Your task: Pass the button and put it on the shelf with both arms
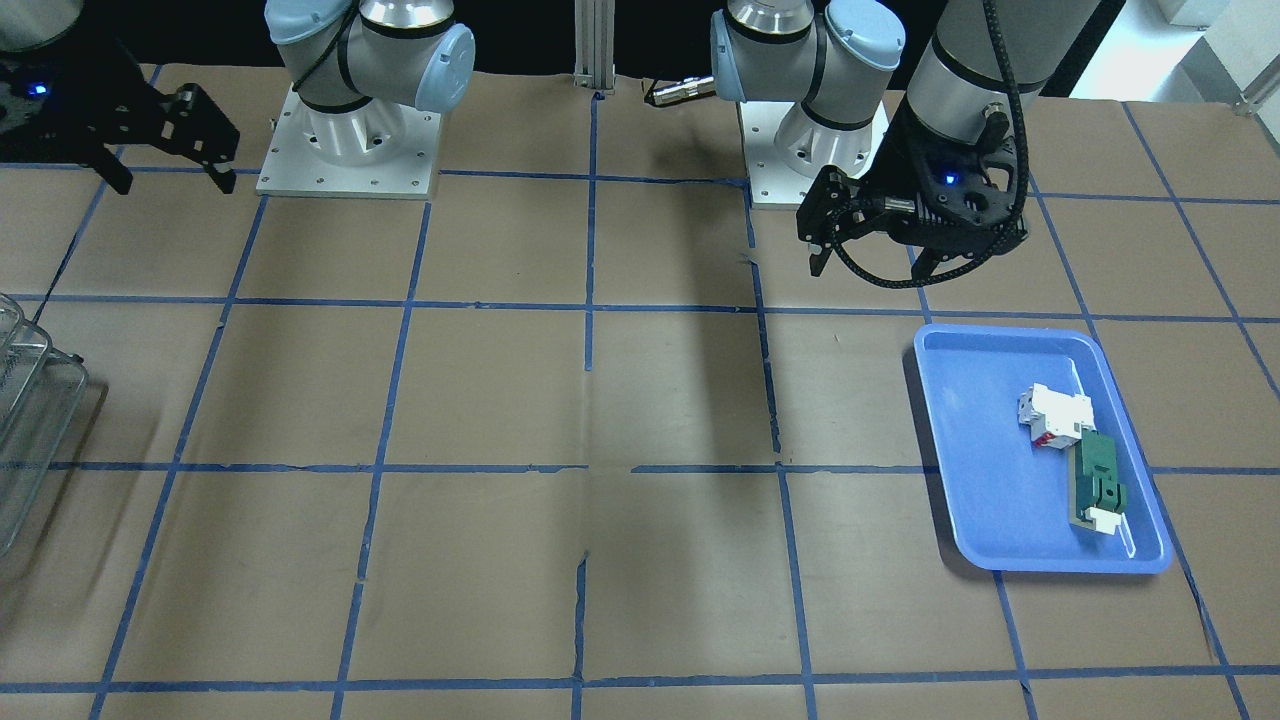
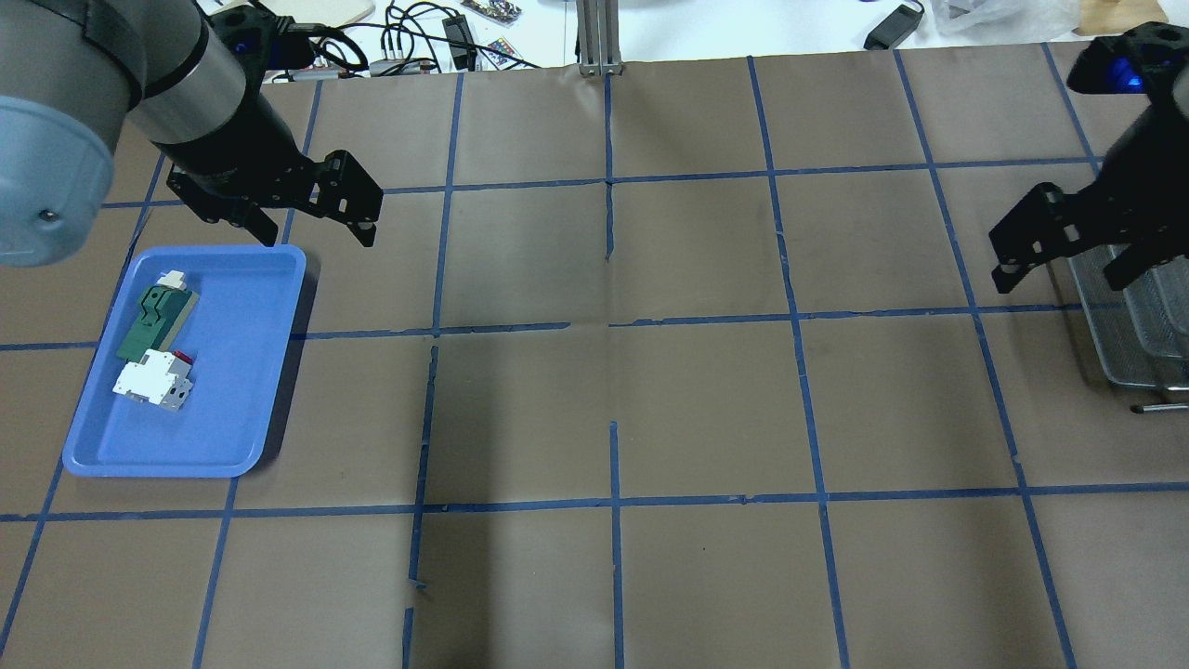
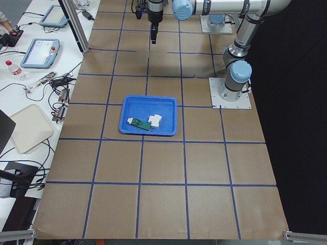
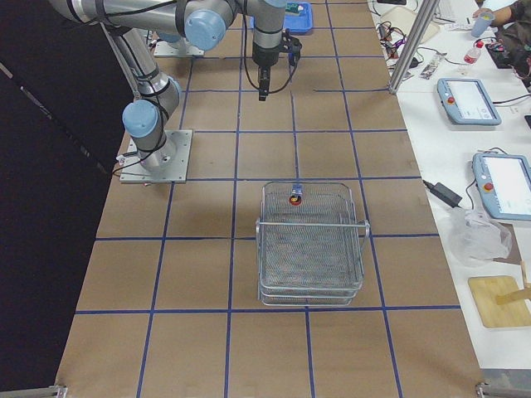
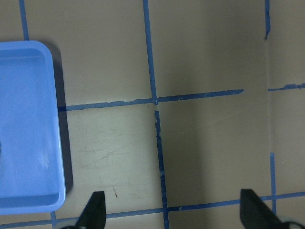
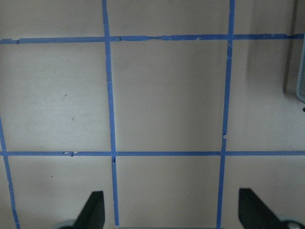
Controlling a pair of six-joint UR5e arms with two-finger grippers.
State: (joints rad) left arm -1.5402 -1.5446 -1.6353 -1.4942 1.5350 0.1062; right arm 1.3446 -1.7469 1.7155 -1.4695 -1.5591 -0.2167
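Looks finished: tiny red-capped push button (image 4: 294,198) lodged in the silver wire-mesh shelf (image 4: 309,292) by the tabletop's right edge. Black two-finger left hand (image 2: 316,232) and right hand (image 2: 1057,277) both spread apart, empty, hovering near opposite edges, presumably with nothing left to carry.

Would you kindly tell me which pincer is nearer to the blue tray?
Left. The left pincer hangs just past the far corner of the blue tray; the right pincer is at the opposite side, near the shelf.

The shelf (image 2: 1133,344) runs off the overhead view's right edge; the button (image 4: 294,198) shows too small for detail.
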